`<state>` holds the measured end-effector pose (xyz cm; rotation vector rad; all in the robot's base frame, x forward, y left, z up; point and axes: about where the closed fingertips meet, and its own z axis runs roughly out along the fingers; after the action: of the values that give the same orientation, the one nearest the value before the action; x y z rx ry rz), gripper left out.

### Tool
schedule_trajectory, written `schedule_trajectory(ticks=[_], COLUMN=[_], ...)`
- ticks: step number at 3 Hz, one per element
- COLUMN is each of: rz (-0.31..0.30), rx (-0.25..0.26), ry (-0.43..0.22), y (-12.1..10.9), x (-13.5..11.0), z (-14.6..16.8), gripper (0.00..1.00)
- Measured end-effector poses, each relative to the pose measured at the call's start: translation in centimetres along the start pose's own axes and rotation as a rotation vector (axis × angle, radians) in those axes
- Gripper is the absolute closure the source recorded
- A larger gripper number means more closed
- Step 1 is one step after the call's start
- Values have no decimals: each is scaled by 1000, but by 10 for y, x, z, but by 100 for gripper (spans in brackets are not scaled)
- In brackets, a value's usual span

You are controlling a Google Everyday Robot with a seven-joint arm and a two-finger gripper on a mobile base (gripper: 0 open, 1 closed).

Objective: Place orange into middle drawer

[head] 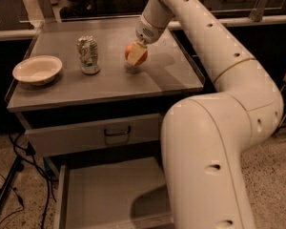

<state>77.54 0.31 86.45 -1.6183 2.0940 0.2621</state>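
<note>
The orange (131,52) is a round orange fruit near the middle of the grey cabinet top (171,75). My gripper (136,55) reaches down from the white arm and is shut on the orange, one pale finger (139,56) across its front. The orange looks slightly lifted, with a small shadow under it. The middle drawer (109,194) is pulled out below at the bottom of the view, its flat grey floor bare. My arm's large lower links cover the drawer's right part.
A silver and green drinks can (88,55) stands left of the orange. A cream shallow bowl (37,69) sits at the top's left end. The shut upper drawer front with a dark loop handle (117,132) is below the top. Cables lie on the floor at left.
</note>
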Motion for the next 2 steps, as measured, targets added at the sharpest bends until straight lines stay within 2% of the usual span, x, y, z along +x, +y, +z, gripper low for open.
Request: schedule_trajectory(ticks=[1,2], rz=[16,38], rx=[118,205], ry=[-40,-85], y=[6,41], x=[-2,3], z=[-55,-107], gripper=[100,100])
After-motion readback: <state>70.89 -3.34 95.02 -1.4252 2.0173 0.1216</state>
